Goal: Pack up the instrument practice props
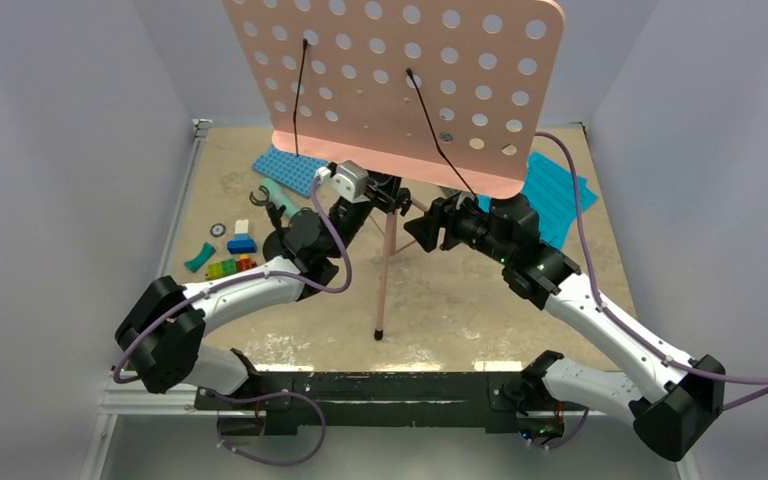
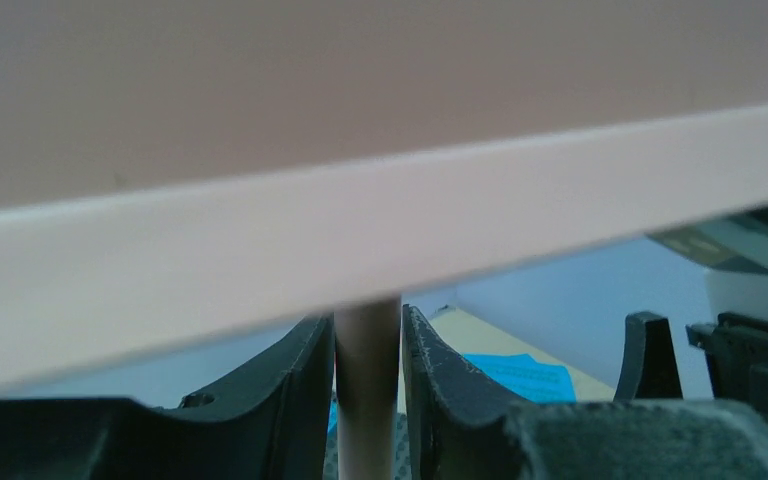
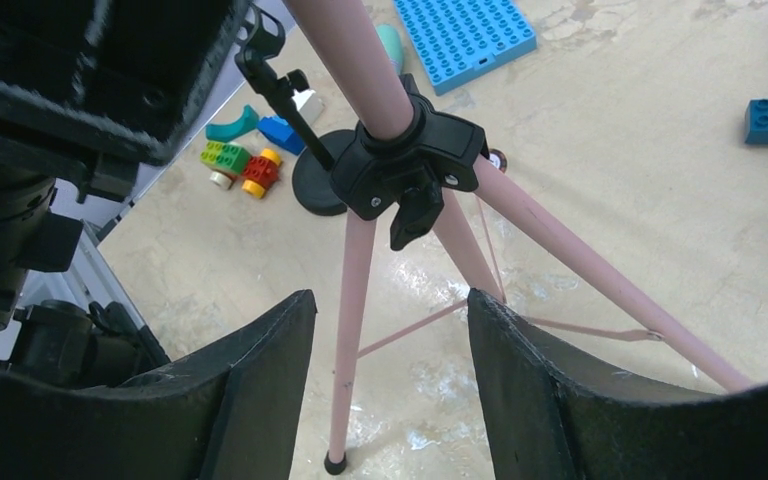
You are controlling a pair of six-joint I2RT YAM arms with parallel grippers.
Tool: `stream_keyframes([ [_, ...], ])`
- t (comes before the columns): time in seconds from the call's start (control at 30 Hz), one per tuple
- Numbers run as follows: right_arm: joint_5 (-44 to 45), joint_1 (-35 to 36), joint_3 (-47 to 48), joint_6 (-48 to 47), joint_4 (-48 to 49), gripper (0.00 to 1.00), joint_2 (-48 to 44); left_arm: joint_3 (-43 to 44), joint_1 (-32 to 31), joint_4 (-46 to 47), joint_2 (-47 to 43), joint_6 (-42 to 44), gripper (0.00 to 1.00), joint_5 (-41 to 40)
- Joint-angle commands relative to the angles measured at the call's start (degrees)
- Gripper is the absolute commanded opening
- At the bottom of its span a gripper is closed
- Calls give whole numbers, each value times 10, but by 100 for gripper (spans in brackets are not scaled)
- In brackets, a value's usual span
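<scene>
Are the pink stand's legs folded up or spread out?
Spread: its legs fan outward below the black collar, one foot on the table.

Two white-and-black arms with purple cables

The left arm [image 1: 250, 288] and right arm [image 1: 610, 322] have white shells on the long links and black housings at the joints; a loose purple cable [image 1: 346, 250] follows each one. A white camera box [image 1: 350, 180] sits on the left wrist. The fingers [image 3: 260, 400] of the right pincer [image 3: 390, 300] are matt black, broad, with rough grain.
</scene>
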Motion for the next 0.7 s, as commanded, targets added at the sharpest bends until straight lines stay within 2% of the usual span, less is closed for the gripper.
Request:
stream_keyframes([
  [0.0, 22, 1, -9, 7, -9, 62, -15, -19, -3, -54, -7, 0, 37, -7],
  [0.17, 35, 1, -14, 8, -11, 63, -23, -21, -6, -26, -11, 1, 47, 6],
  [0.43, 38, 1, -16, 7, -14, 64, -34, -36, -15, 65, -6, 78, 53, 20],
  [0.67, 44, 1, -23, 6, -21, 64, -55, -15, -15, 75, -9, 109, 55, 36],
])
